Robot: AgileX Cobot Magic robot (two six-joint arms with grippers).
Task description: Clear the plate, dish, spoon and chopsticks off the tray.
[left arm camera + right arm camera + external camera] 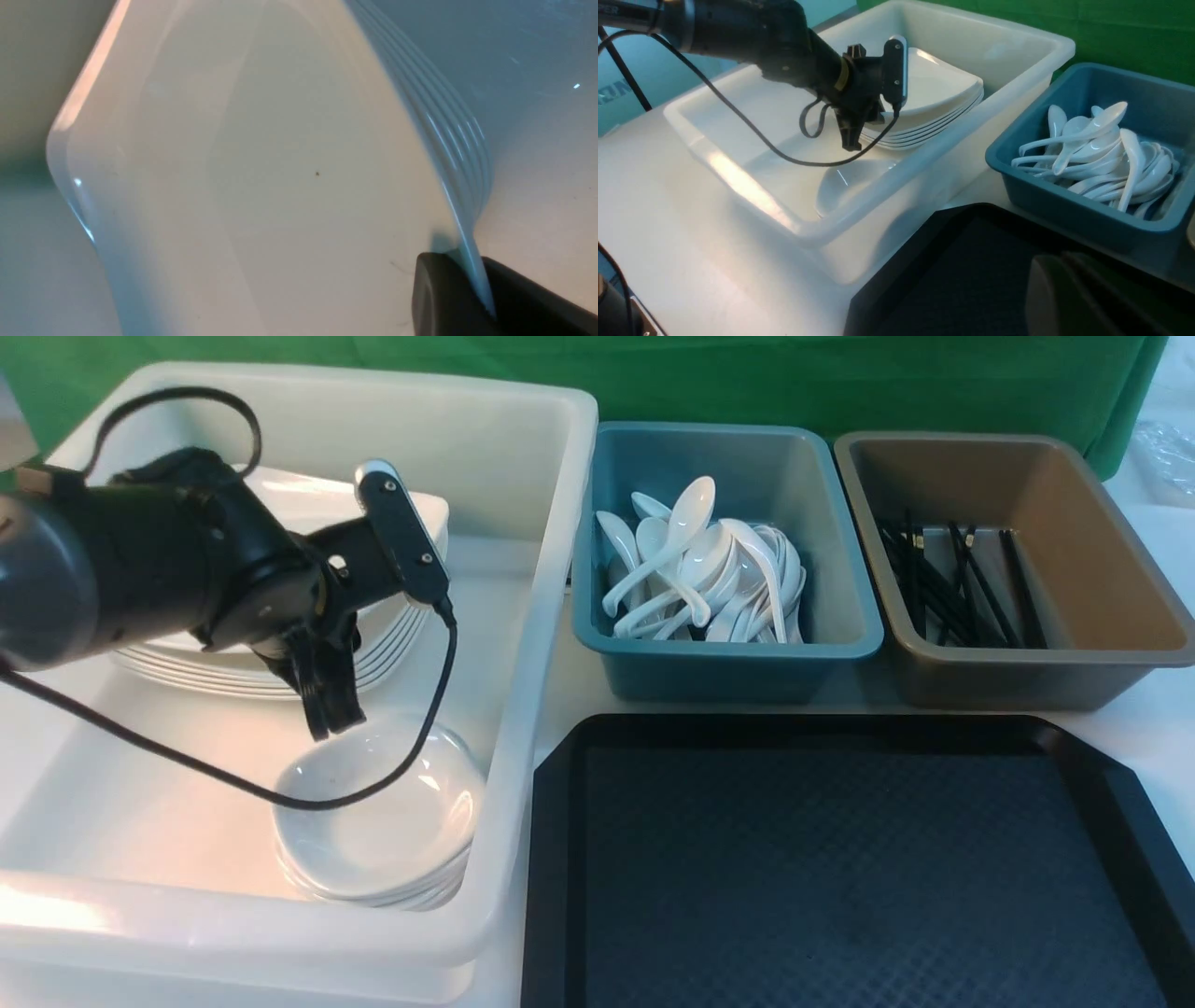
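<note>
Left wrist view: left end effector point(472, 298) clamps the plate point(261, 186) rim, seating it on the tub's point(523, 728) stack. Tray point(840, 868) looks bare; right end effector is closed.

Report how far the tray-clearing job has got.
Nearly done, it appears. The tray shows a bare floor. Spoons lie in the teal bin, chopsticks in the brown bin, and dishes sit stacked in the white tub. In hand: the left gripper pinches the top plate's rim on the plate stack. Left: letting go and pulling out. The right gripper is closed.
</note>
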